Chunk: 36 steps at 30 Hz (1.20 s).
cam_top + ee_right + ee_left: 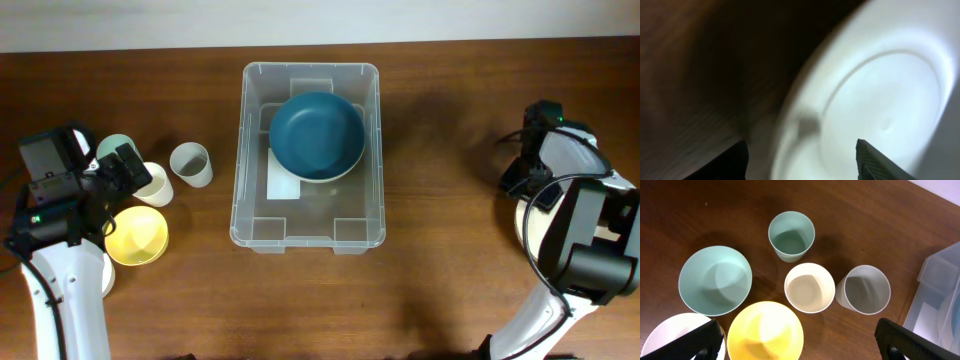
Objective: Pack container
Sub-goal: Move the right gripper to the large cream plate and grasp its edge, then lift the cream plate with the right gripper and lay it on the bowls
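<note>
With the container [241,150] at centre holding a blue bowl [316,135], our left gripper [802,340] over cups [810,287] at nine o'clock and right gripper [805,160] over, seemingly, a white bowl [880,85] at three hang with jaws spread; next, we pinch a rim.

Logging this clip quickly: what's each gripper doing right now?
Left gripper: open, holding nothing.
Right gripper: open, holding nothing, over a white dish.

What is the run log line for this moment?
container: blue bowl inside | left hand: open, empty, near cream cup | right hand: open, empty, close above white dish
</note>
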Available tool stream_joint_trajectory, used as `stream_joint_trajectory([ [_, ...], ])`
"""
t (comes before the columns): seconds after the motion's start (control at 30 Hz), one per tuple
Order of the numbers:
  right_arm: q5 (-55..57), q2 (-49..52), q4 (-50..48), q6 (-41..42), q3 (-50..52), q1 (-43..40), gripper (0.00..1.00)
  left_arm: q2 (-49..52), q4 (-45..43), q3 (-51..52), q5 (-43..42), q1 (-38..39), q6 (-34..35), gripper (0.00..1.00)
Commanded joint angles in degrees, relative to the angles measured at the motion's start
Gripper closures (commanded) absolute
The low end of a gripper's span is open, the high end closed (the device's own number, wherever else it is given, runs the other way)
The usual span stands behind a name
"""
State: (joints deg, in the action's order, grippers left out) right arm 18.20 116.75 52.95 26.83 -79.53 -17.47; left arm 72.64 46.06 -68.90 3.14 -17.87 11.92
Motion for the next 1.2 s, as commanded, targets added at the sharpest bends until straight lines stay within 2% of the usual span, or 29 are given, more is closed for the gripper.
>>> stream_joint_trajectory([
  [0.0, 0.50, 0.00, -0.98, 0.66, 1.60, -0.55, 0.39, 0.00, -0.09, -1.11, -0.85, -0.31, 0.68, 0.01],
  [0.07, 0.48, 0.00, -1.18, 0.68, 1.64, -0.55, 0.46, 0.00, -0.11, -1.11, -0.83, -0.31, 0.68, 0.01],
  [0.27, 0.28, -0.02, -1.44, 0.68, 1.62, -0.48, 0.85, 0.00, -0.11, -1.11, -0.85, -0.31, 0.68, 0.00],
  [0.3, 0.28, -0.02, -1.64, 0.68, 1.62, -0.48, 0.94, 0.00, -0.11, -1.11, -0.83, -0.31, 0.68, 0.01],
  [0.33, 0.28, -0.02, -1.81, 0.66, 1.57, -0.48, 0.96, 0.00, -0.11, -1.11, -0.83, -0.31, 0.68, 0.00],
  [0.57, -5.68, -2.71, -1.31, -8.20, -5.99, 2.32, 0.96, 0.00, -0.11, -1.11, -0.83, -0.31, 0.66, 0.01],
  [0.77, -19.54, -6.91, 2.86, -27.67, -23.26, 10.93, 0.96, 0.00, -0.11, -1.11, -0.83, -0.31, 0.68, 0.01],
  [0.97, -24.00, -7.34, 9.31, -47.65, -41.44, 26.40, 0.96, 0.00, -0.09, -1.11, -0.83, -0.31, 0.68, 0.01],
  [1.1, -23.96, -7.30, 9.01, -59.12, -43.17, 36.68, 0.96, 0.00, -0.09, -1.11, -0.83, -0.31, 0.68, 0.01],
  [1.13, -23.78, -6.36, 9.05, -62.07, -43.17, 41.42, 0.96, 0.00, -0.09, -1.11, -0.83, -0.31, 0.68, 0.01],
  [1.17, -23.78, -5.68, 9.05, -62.53, -43.15, 43.04, 0.96, 0.00, -0.09, -1.11, -0.83, -0.31, 0.66, 0.00],
])
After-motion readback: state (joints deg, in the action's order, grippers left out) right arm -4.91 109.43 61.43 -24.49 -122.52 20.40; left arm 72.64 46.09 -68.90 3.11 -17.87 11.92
